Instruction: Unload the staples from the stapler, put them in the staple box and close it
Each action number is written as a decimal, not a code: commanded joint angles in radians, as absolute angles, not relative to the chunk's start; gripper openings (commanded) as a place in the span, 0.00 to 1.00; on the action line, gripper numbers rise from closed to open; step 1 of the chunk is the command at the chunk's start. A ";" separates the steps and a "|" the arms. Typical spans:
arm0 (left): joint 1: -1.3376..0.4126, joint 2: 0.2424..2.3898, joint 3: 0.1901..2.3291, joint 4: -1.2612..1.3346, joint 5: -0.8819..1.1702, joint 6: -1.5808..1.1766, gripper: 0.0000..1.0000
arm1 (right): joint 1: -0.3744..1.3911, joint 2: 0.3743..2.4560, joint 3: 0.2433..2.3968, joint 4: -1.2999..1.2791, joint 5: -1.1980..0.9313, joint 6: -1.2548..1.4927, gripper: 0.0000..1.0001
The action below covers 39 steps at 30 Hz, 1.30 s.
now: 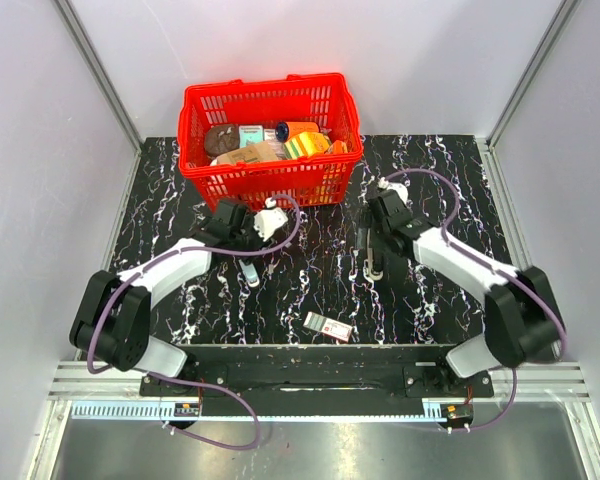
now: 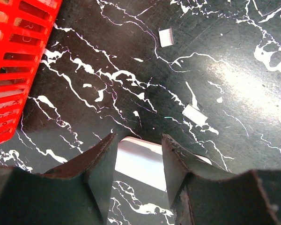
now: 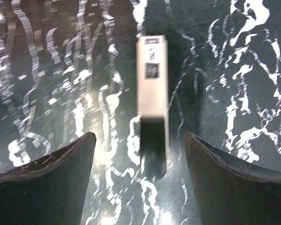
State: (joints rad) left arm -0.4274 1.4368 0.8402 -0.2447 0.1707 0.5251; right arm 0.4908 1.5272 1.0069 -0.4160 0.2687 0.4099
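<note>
stapler (image 3: 152,84) centred between right fingers (image 3: 51,183) — spread wide, not touching; left fingers (image 2: 93,173) astride white piece (image 2: 138,161) — grip unclear

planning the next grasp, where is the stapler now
Right of centre on the table, near the red basket; the right wrist view shows the stapler between the open right gripper's fingers.

We see a black, white-veined desk (image 1: 310,290) carrying a red basket (image 1: 270,182) at the back, the stapler (image 3: 152,89) right of centre, a small box (image 1: 328,326) near the front, and two loose staple strips (image 2: 166,36) (image 2: 195,115).
</note>
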 commanded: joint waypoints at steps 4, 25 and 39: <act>-0.425 1.468 0.857 -0.201 0.163 0.543 0.47 | 0.716 1.283 0.901 -0.434 0.244 0.551 0.76; -0.419 1.385 0.925 -0.304 0.132 0.511 0.47 | 1.285 1.267 0.716 -0.479 0.135 0.946 0.14; -0.403 1.355 0.904 -0.311 0.133 0.520 0.47 | 1.273 1.359 0.693 -0.503 0.278 0.959 0.08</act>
State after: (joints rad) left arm -0.4122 1.3895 0.8715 -0.3157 0.1455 0.5228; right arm 1.2770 1.3392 0.6704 -0.4961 0.1967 0.9417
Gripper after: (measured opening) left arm 0.467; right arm 0.089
